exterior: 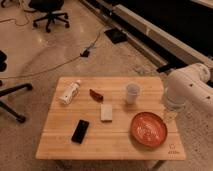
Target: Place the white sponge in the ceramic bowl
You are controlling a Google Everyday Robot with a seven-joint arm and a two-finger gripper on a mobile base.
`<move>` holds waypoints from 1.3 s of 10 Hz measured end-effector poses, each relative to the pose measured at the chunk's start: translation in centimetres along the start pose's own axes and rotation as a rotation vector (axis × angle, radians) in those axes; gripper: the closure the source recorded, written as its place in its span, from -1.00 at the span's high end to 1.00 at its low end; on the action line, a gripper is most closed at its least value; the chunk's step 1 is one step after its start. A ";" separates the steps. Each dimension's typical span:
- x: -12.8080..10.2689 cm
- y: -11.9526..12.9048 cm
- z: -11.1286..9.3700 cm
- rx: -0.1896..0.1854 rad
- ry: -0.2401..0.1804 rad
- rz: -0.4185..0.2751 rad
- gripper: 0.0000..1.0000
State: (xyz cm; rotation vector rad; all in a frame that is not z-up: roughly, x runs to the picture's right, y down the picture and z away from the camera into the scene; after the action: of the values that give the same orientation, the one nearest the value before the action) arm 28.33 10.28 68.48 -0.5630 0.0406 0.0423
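Observation:
The white sponge (pixel 106 112), a small off-white block, lies flat near the middle of the wooden table (pixel 60 145). The ceramic bowl (pixel 148 129), a wide orange-red dish with pale swirls inside, sits at the table's front right, to the right of the sponge. My white arm (pixel 190 90) reaches in from the right. Its gripper (pixel 169 115) hangs over the table's right edge, just behind and to the right of the bowl and well away from the sponge.
A translucent cup (pixel 132 93) stands behind the bowl. A white bottle (pixel 69 92) lies at the back left, a small red object (pixel 96 94) next to it, and a black phone (pixel 80 131) at the front left. Office chairs (pixel 47 12) and cables (pixel 85 52) are on the floor behind.

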 end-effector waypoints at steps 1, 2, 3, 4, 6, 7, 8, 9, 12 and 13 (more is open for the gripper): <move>-0.3 -0.1 -0.2 0.002 0.005 -0.008 0.30; -1.6 -0.2 -0.6 0.002 0.007 -0.024 0.30; -2.5 -0.3 -0.8 0.004 0.007 -0.036 0.30; -2.5 -0.3 -0.9 0.003 0.011 -0.037 0.30; -2.6 -0.3 -1.0 0.003 0.015 -0.047 0.30; -3.2 -0.3 -1.1 0.004 0.017 -0.060 0.30; -4.5 -0.4 -1.2 0.004 0.020 -0.081 0.30; -6.2 -0.5 -1.3 0.007 0.020 -0.098 0.30; -8.2 -0.5 -1.6 0.004 0.039 -0.162 0.30; -9.2 -0.2 -1.6 0.001 0.043 -0.189 0.30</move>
State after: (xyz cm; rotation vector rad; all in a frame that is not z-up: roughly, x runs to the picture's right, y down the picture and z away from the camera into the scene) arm 19.08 8.99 67.67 -0.5645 0.0293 -0.1543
